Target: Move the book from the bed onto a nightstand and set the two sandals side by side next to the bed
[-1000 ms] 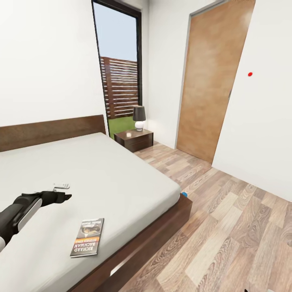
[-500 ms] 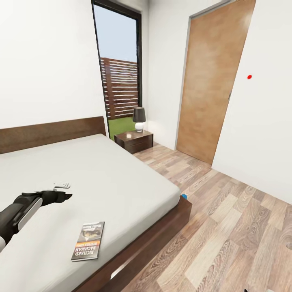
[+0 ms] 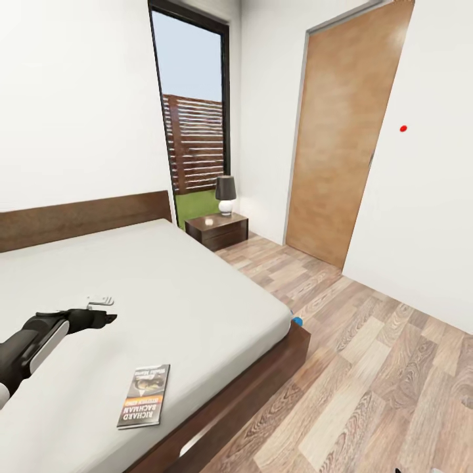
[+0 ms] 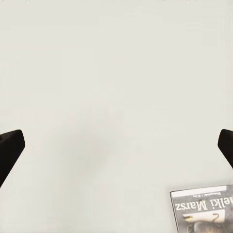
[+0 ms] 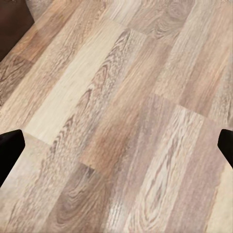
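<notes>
Left end effector (image 3: 105,318): black, out over the pale grey-white mattress of the big low dark-brown-framed bed (image 3: 197,295), not holding anything. In the left wrist view the two dark fingertips (image 4: 9,148) sit at opposite edges with bare mattress between them, so it's spread wide.

Right end effector: in its wrist view, dark fingertips (image 5: 9,148) far apart over the wood-plank floor (image 5: 121,121), so spread wide too and empty.

Book: thin paperback with a dark cover, orange band and white "RICHARD BACHMAN" lettering (image 3: 144,395), lying flat on the mattress near the foot edge, nearer the robot than the left end effector and apart from it. A corner of it shows in the left wrist view (image 4: 201,211).

Nightstand: small square dark brown wooden cabinet (image 3: 217,230) beside the headboard by the tall window, carrying a dark-shaded lamp with a white base (image 3: 225,194). Well apart from the book.

Sandal: tiny bit of bright blue (image 3: 297,320) peeking out at the bed's foot corner on the floor. Probably one of them, too little visible to be sure.

Other stuff: small white object (image 3: 100,301) on the mattress just past the left end effector, can't tell what it is.

Step, my guess: book first, pre-grasp.

Next move: pull the left end effector back toward the book, drop down, get a finger under an edge since it's thin and flat.

Arm pose: left forearm low and roughly level over the bed, pointing across it.
</notes>
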You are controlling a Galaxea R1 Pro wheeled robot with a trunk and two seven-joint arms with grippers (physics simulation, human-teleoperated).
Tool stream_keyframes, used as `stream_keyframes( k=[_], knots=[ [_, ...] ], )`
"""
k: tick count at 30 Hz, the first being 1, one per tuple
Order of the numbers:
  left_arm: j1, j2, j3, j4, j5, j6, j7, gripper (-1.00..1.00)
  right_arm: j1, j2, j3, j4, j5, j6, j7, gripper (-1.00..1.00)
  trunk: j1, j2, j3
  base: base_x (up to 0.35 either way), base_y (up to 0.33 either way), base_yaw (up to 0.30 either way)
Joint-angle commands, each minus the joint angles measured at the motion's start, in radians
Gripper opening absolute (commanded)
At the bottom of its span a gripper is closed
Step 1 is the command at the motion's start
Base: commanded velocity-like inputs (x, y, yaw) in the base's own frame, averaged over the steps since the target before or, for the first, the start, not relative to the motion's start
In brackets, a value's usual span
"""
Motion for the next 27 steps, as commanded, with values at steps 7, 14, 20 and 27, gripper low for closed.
stream_keyframes(
  k=[7,14,20,27],
  knots=[
    [-0.001,-0.001,-0.003,0.000,0.002,0.003,0.000,1.00,-0.001,0.001,-0.008,0.001,0.011,-0.004,0.009,1.00,-0.027,0.049,0.021,0.000,0.000,0.000],
    [-0.001,-0.004,-0.004,0.000,0.002,0.002,0.002,1.00,-0.001,0.001,-0.008,0.001,0.011,-0.004,0.009,1.00,-0.054,0.098,0.043,0.000,0.000,0.000],
    [-0.001,-0.004,-0.003,0.005,0.002,0.002,0.002,1.00,-0.001,0.001,-0.008,0.001,0.011,-0.004,0.009,1.00,-0.077,0.140,0.062,0.000,0.000,0.000],
    [-0.001,-0.005,-0.004,0.006,0.002,0.001,0.004,1.00,-0.001,0.001,-0.008,0.001,0.011,-0.004,0.009,1.00,-0.104,0.189,0.084,0.000,0.000,0.000]
  ],
)
